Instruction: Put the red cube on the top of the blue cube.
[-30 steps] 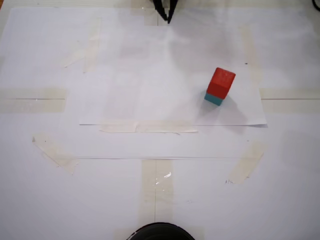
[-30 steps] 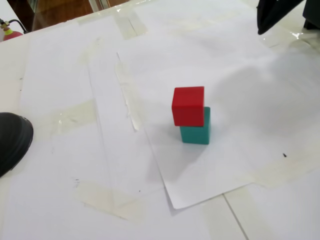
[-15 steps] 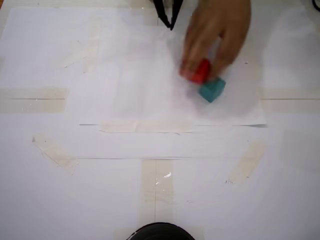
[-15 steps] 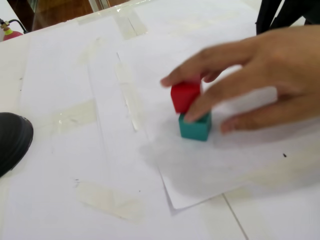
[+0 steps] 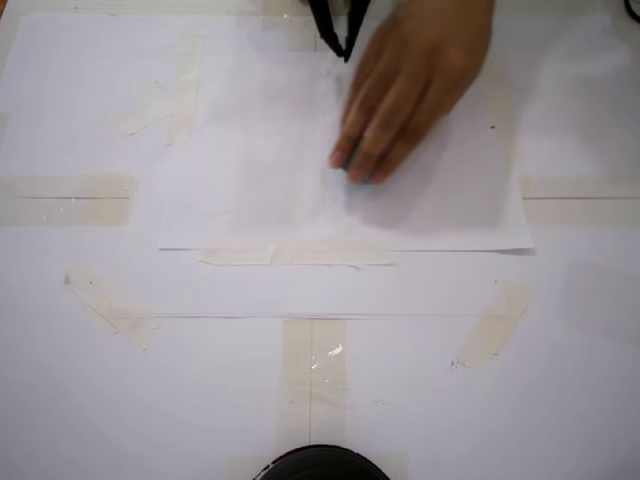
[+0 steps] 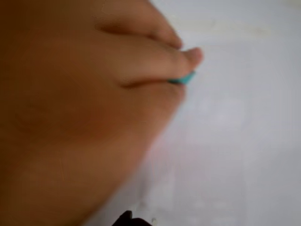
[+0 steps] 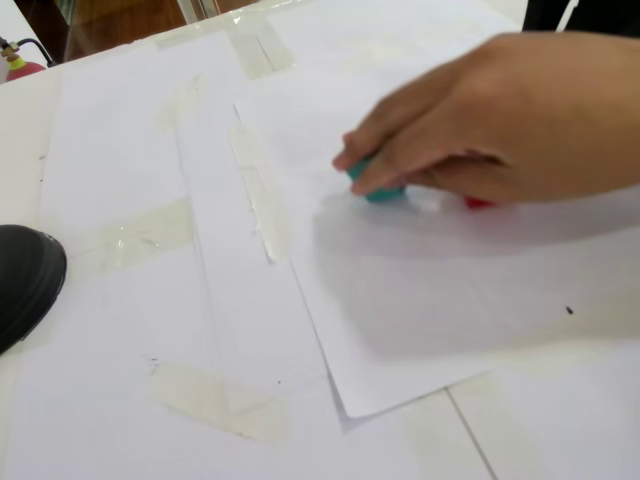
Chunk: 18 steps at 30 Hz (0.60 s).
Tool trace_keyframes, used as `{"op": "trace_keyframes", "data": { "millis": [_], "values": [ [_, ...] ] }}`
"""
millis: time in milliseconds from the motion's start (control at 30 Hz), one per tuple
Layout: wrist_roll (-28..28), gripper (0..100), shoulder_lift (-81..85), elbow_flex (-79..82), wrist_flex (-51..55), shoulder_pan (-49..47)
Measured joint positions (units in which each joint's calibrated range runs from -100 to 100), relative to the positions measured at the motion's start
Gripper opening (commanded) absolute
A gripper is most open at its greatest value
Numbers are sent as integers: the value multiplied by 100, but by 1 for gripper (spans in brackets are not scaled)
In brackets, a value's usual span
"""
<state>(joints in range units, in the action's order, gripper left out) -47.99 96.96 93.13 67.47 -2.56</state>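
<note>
A person's hand lies over the middle of the white sheet and covers both cubes. The blue cube shows as a teal edge under the fingertips, and also in the wrist view. The red cube shows only as a thin sliver under the palm, right of the teal one. It is hidden in the other views. My gripper hangs at the top edge of a fixed view, just left of the hand, its black tips meeting and holding nothing.
White paper sheets are taped to the table. A black rounded object sits at the near edge, also seen at the left in a fixed view. A red item is at the far left corner.
</note>
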Motion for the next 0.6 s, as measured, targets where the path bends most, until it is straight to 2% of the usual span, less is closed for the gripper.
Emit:
{"op": "trace_keyframes", "data": {
  "millis": [600],
  "values": [
    [0, 0, 0, 154, -114, -15]
  ]
}}
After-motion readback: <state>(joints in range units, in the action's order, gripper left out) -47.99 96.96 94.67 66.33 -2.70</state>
